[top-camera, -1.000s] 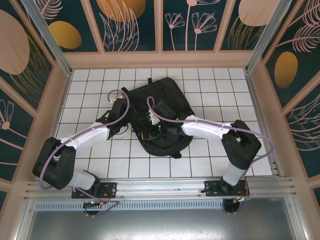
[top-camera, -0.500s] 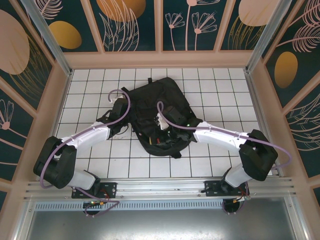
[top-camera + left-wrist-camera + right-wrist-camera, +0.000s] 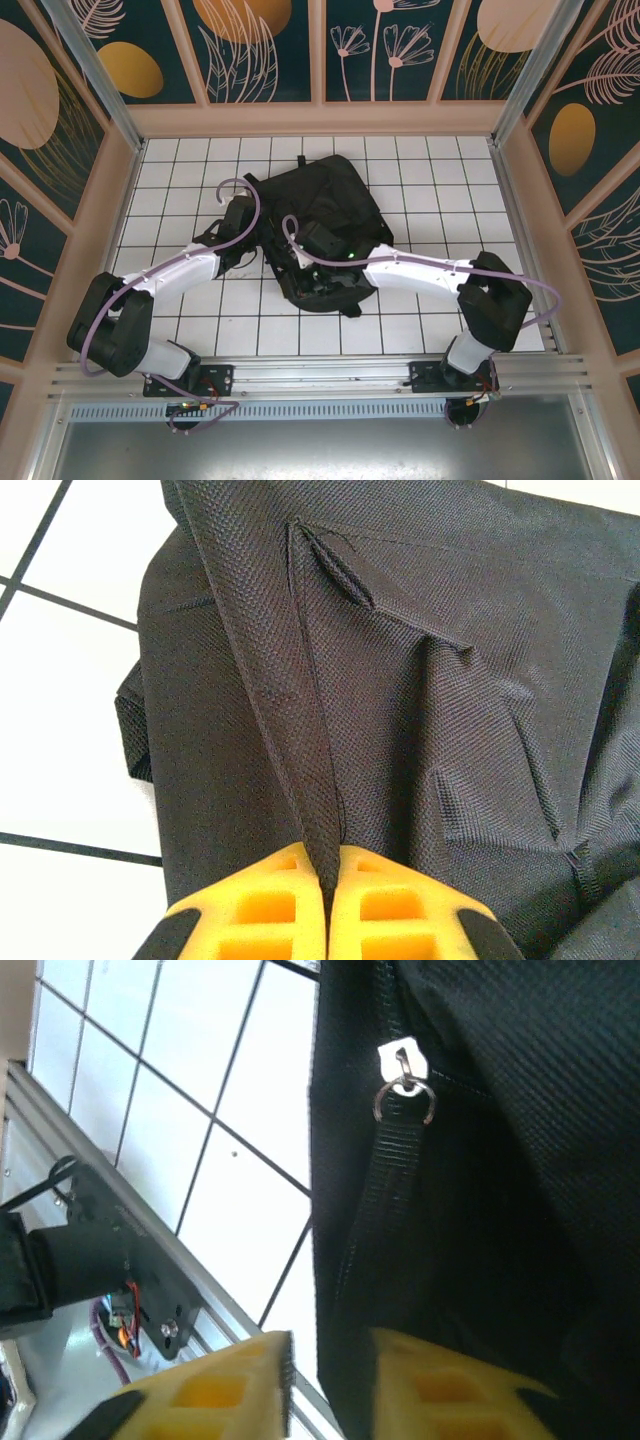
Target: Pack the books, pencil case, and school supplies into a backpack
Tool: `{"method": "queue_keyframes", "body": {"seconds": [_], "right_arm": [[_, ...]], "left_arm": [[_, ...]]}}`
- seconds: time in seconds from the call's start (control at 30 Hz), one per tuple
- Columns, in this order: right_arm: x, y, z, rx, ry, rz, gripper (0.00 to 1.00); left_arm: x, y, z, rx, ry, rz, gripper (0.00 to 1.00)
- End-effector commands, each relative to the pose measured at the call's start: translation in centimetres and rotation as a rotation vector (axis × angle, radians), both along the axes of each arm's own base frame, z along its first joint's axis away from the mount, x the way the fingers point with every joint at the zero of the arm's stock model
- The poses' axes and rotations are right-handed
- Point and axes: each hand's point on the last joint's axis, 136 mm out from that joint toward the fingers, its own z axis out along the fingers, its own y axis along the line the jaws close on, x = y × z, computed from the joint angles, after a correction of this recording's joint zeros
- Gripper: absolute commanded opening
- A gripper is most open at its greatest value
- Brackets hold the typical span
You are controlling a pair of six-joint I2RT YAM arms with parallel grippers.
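- Left gripper (image 3: 328, 868) is clamped tight on a raised fold of the backpack (image 3: 420, 680). The black fabric runs straight ahead from its yellow fingertips (image 3: 270, 905), and the white tiled table (image 3: 60, 740) shows off to its left.
- Seen from above, the left gripper (image 3: 240, 215) sits at the backpack's (image 3: 335, 190) left edge.
- Right gripper (image 3: 330, 1345) has its fingers (image 3: 225, 1390) apart, and the backpack's edge passes between them unclamped.
- Just ahead of it hangs a zipper slider (image 3: 400, 1058) with a webbing pull (image 3: 385, 1190).
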Motion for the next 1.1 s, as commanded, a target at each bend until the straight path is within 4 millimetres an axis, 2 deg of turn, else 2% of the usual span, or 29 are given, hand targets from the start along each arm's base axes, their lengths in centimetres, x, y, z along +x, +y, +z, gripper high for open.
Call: {"method": "queue_keyframes", "body": {"seconds": [0.0, 0.2, 0.33, 0.43, 0.6, 0.77, 0.93, 1.07], "right_arm": [[1.5, -0.2, -0.2, -0.031, -0.066, -0.036, 0.39], [3.2, 1.0, 0.5, 0.071, -0.001, -0.089, 0.43], [3.3, 2.4, 1.7, 0.222, 0.115, -0.084, 0.45], [3.3, 3.1, 2.1, 0.271, 0.165, -0.08, 0.46], [4.1, 3.0, 2.0, 0.305, 0.209, -0.108, 0.46], [5.1, 2.2, 1.7, 0.324, 0.233, -0.158, 0.34], [5.1, 2.0, 0.2, 0.289, 0.256, -0.168, 0.24], [5.1, 2.0, -0.4, 0.278, 0.265, -0.172, 0.07]], "left_arm": [[0.7, -0.9, 1.5, -0.034, -0.054, -0.036, 0.0], [0.7, -1.2, 1.3, -0.05, -0.049, -0.044, 0.0], [0.6, -1.2, 1.4, -0.051, -0.053, -0.045, 0.0], [0.6, -1.2, 1.4, -0.049, -0.055, -0.045, 0.0], [0.6, -1.2, 1.4, -0.052, -0.056, -0.047, 0.0], [0.7, -1.3, 1.3, -0.052, -0.053, -0.049, 0.0], [0.7, -1.3, 1.3, -0.051, -0.053, -0.051, 0.0], [0.7, -1.3, 1.4, -0.049, -0.057, -0.052, 0.0]]}}
